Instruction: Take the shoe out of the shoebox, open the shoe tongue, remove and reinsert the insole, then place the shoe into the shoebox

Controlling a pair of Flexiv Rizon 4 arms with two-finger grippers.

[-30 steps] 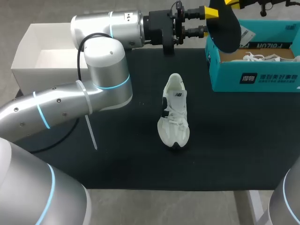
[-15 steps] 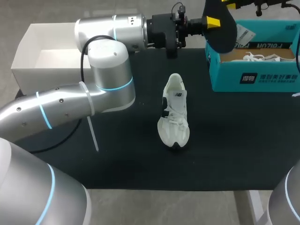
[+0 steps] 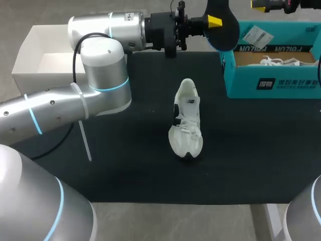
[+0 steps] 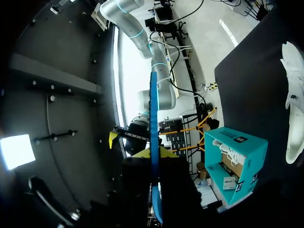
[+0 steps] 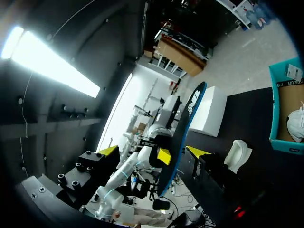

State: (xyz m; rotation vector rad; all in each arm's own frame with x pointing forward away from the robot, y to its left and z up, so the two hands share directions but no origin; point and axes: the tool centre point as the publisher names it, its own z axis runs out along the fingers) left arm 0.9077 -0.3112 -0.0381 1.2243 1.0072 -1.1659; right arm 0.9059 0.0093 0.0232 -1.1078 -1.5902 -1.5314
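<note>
- The shoe (image 3: pixel 186 120), white with dark side marks, stood on its sole near the middle of the black mat (image 3: pixel 135 170). It was outside the shoebox, with its open heel end toward the far edge and its toe toward the near edge.
- The insole (image 3: pixel 225 32), black with a blue rim, was out of the shoe. It was held in the air beyond the shoe, over the far edge of the mat and close to the left end of the shoebox.
- The left gripper (image 3: pixel 213 21) was closed on the insole. In the left wrist view we saw the insole edge-on, pinched from both sides between the two fingers.
- The left arm (image 3: pixel 100 95) came in from the left and lay across the far side of the mat.
- The shoebox (image 3: pixel 271 83), teal and open, sat at the far right of the table, and white laces (image 3: pixel 273 61) showed inside it.
- The right gripper (image 3: pixel 260 4) hung beyond the shoebox, apart from the insole. In the right wrist view we saw its fingers spread wide and holding nothing, with the insole ahead of them.
- A white box (image 3: pixel 30 55), open, stood at the far left corner.
</note>
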